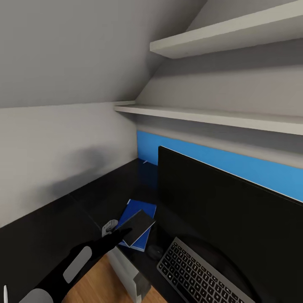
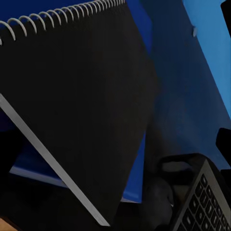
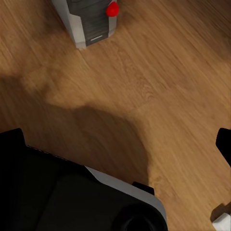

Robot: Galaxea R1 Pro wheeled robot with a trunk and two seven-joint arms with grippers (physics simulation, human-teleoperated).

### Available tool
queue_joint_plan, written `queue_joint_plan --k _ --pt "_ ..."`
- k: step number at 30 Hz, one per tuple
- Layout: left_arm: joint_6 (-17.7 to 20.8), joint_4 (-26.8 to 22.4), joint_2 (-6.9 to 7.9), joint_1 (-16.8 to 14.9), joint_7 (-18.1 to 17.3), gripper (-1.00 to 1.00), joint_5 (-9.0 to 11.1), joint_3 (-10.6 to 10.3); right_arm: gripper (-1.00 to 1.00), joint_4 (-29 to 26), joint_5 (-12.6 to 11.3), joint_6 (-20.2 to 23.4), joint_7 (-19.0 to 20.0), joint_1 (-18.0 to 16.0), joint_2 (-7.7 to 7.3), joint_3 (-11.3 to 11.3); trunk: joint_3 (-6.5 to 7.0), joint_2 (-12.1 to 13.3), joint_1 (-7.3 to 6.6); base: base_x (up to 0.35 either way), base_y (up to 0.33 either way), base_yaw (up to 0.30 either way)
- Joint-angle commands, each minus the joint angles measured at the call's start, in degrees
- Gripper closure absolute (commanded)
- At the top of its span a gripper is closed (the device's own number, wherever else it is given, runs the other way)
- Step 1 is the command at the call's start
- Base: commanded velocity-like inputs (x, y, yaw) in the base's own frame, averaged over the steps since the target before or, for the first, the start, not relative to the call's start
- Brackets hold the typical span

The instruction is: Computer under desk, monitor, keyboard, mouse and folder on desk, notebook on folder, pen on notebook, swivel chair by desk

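Black desk [image 1: 38,240], notebook [image 1: 138,227] over folder [image 1: 136,209]

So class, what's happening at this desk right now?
The robot's left gripper is open above a black spiral notebook on the blue folder lying on the glossy black desk. The mouse, keyboard and monitor sit beside it. The computer stands on the wooden floor.

No text, label, brand or number can be read anywhere. The keyboard [image 1: 198,275] has pale marks on its keys, too small and blurred to make out. The computer [image 3: 89,21] shows a plain red round button and no lettering. The notebook [image 2: 77,101] cover is blank black.
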Motion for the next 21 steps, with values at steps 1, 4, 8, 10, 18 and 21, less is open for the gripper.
queue_joint_plan --k 1,4,8,10,18,21 --pt "0.2 0.0 0.06 0.0 0.0 -1.00 0.4 -0.2 -1.00 0.1 0.1 -0.2 -0.5 0.0 0.06 0.5 -0.05 0.0 0.00 0.000 0.000 0.000" --pt "0.2 0.0 0.06 0.0 0.0 -1.00 0.4 -0.1 -1.00 0.1 0.1 -0.2 -0.5 0.0 0.20 0.5 -0.05 0.0 0.00 0.000 0.000 0.000" --pt "0.2 0.0 0.06 0.0 0.0 -1.00 0.4 -0.1 -1.00 0.1 0.1 -0.2 -0.5 0.0 0.52 0.5 -0.06 0.0 0.00 0.000 0.000 0.037" --pt "0.2 0.0 0.07 0.0 0.0 -1.00 0.4 -0.1 -1.00 0.1 0.1 -0.2 -0.5 0.0 0.66 0.5 -0.10 0.0 0.00 0.000 0.000 0.144" --pt "0.2 0.0 0.23 0.0 0.0 -1.00 0.4 -0.2 -1.00 0.1 0.1 -0.2 -0.6 0.0 0.74 0.6 -0.41 0.0 0.00 0.000 0.000 0.209" --pt "0.2 0.0 0.23 0.0 0.0 -1.00 0.4 -0.2 -1.00 0.1 0.1 -0.2 -0.6 0.0 0.75 0.6 -0.53 0.0 0.00 0.000 0.000 0.166"
